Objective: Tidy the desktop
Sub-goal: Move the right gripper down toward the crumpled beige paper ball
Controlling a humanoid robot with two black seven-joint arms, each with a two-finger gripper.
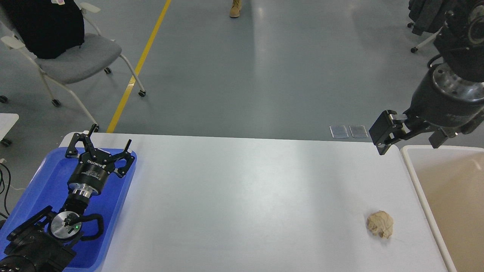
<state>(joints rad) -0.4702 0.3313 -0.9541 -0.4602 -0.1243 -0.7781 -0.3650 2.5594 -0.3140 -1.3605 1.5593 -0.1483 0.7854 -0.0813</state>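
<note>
The white desktop (242, 196) fills the lower middle of the head view. A crumpled beige paper wad (380, 224) lies on it near the right edge. My left gripper (110, 138) hovers over the blue tray (41, 177) at the table's left end, fingers spread open and holding nothing. Above the table's far right corner hangs my right gripper (412, 138), its two fingers apart and empty, well above and behind the paper wad.
A cream-rimmed beige bin (416, 177) stands against the table's right side. Beyond the far edge is grey floor with a yellow line (140, 64), a wheeled chair (75, 56) at upper left, and two small floor plates (348, 131).
</note>
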